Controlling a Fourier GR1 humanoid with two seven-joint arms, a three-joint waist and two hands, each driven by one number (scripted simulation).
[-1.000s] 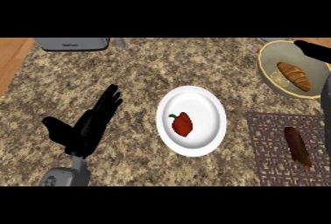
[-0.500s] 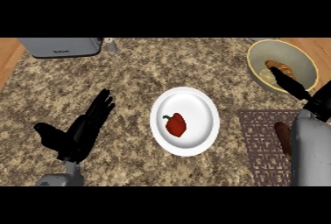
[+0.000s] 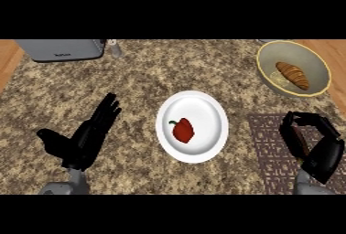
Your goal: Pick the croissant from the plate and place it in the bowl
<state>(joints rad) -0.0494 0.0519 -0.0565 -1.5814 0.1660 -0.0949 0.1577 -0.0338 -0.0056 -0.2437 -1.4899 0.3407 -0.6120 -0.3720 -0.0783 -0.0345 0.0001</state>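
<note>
One croissant already lies in the bowl at two o'clock on the worktop, but the other brown bread is not in it yet. At centre, the plate holds only a red pepper. My right robot hand, at four o'clock, curls over a dark mat, holding nothing. My left robot hand rests spread at eight o'clock.

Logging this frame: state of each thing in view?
Brown croissant: lying in bowl.
Yellow-rimmed bowl: upright, holds croissant.
White round plate: holds pepper.
Red bell pepper: on plate.
Left hand: open, fingers straight.
Right hand: fingers curled, over patterned mat.
</note>
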